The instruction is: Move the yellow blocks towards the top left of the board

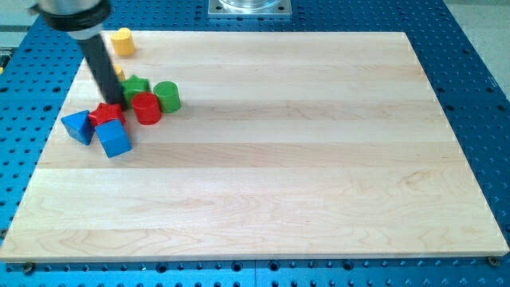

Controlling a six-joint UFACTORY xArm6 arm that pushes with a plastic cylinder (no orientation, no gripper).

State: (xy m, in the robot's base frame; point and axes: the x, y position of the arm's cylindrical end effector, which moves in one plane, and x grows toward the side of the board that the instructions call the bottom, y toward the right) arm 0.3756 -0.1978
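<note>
Up at the view's top left, my tip [116, 104] rests among a cluster of blocks, a plain rod holding nothing, just beside the green block [135, 86] and the red cylinder [147, 108]. One yellow cylinder [122, 41] sits alone near the wooden board's [303, 159] top-left corner; a second yellow block [118, 72] peeks out behind the rod. Nearby lie a green cylinder [167, 96], a red block [105, 115], a blue cube [114, 138] and a blue triangular block [78, 125].

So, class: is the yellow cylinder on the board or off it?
On it: the yellow cylinder rests on the wooden board, at its top-left edge.
</note>
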